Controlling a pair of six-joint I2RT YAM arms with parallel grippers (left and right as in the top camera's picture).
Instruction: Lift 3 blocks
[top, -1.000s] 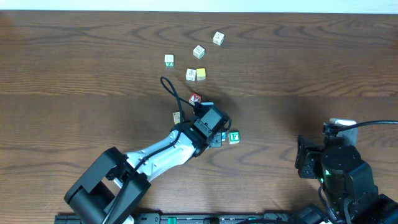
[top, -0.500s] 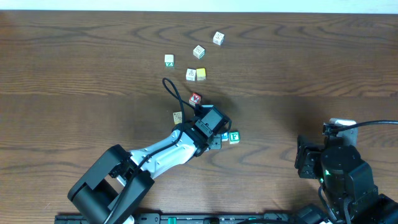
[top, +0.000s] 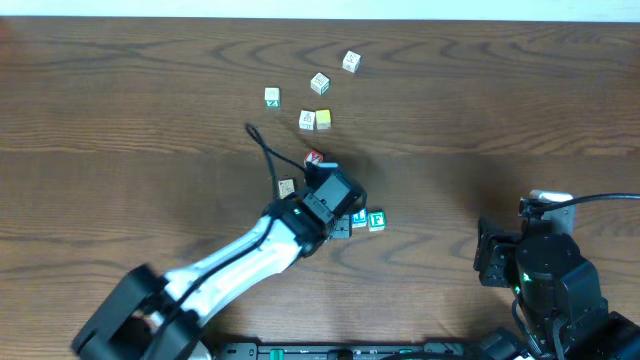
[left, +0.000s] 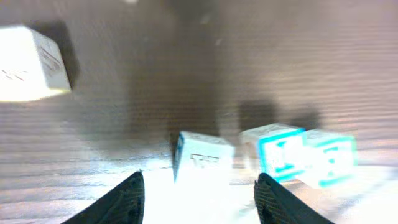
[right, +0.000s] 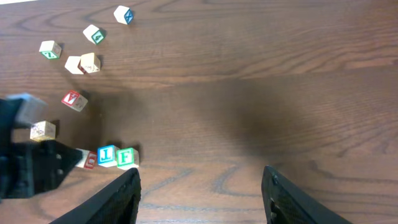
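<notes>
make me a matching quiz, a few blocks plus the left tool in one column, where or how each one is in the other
1 green F block
2 blue-letter block
3 red cube
4 left tool

a middle of the row of three
b open
c outside the row
d one end of the row of three

Pairs: 1-d, 2-a, 3-c, 4-b

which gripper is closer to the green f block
Left. The left gripper is close beside the green F block, in the same row; the right gripper is far off on its other side.
</notes>
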